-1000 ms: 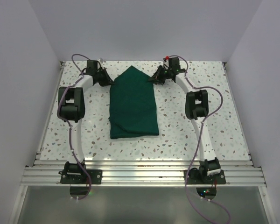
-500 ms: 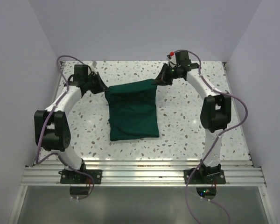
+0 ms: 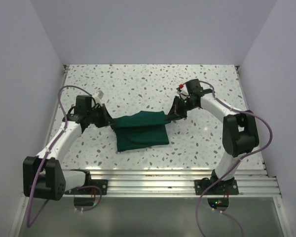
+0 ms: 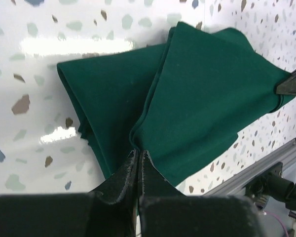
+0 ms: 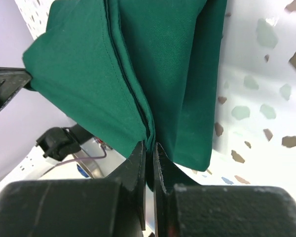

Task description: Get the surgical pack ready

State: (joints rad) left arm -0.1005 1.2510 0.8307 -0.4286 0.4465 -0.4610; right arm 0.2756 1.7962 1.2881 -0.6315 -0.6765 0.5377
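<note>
The surgical pack is a dark green fabric drape [image 3: 140, 130], folded into a bundle on the speckled tabletop near the front middle. My left gripper [image 3: 110, 122] is shut on the drape's upper left corner; in the left wrist view the jaws [image 4: 138, 152] pinch a fold of green cloth [image 4: 207, 94]. My right gripper [image 3: 171, 114] is shut on the upper right corner; in the right wrist view the jaws [image 5: 150, 145] clamp layered green edges [image 5: 138, 64]. The held top layer stretches between both grippers above the lower layers. No silver tray shows.
The aluminium rail [image 3: 148, 185] runs along the table's front edge just below the drape. White walls enclose the left, right and back sides. The speckled tabletop [image 3: 148, 84] lies bare behind the drape.
Both grippers have carried the drape's far edge toward the front, folding the cloth over itself. The bundle is now much shorter front to back.
</note>
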